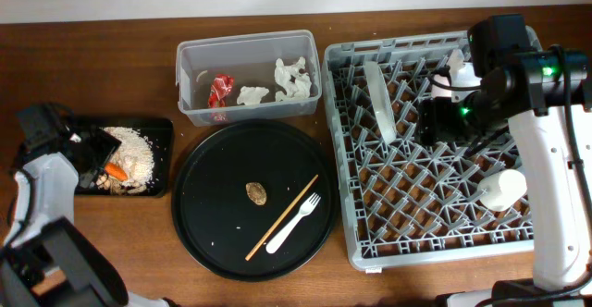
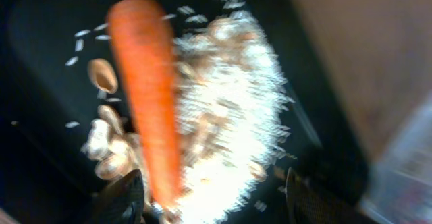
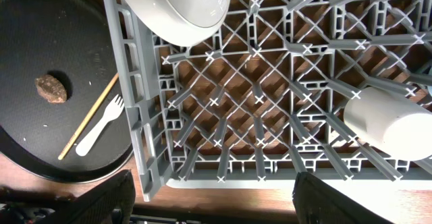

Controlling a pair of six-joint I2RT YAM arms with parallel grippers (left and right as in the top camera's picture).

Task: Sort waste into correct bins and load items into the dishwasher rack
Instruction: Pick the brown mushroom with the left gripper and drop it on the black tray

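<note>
In shallow black tray, orange carrot lies on rice crumbs. Long axis runs top to bottom of left wrist frame, lower tip between fingers of left gripper, hard by frame-left one; contact unclear. Fingers spread, pinching nothing. Left arm at overhead frame's left edge, wrist above tray, pointing down. Right gripper spread, empty, over dishwasher rack.

A: "Left wrist view is smeared; carrot and rice crumbs lose their edges."

B: "Right wrist view crops the bowl at top, the white cup at right. Overhead, the right arm covers part of the rack."
</note>
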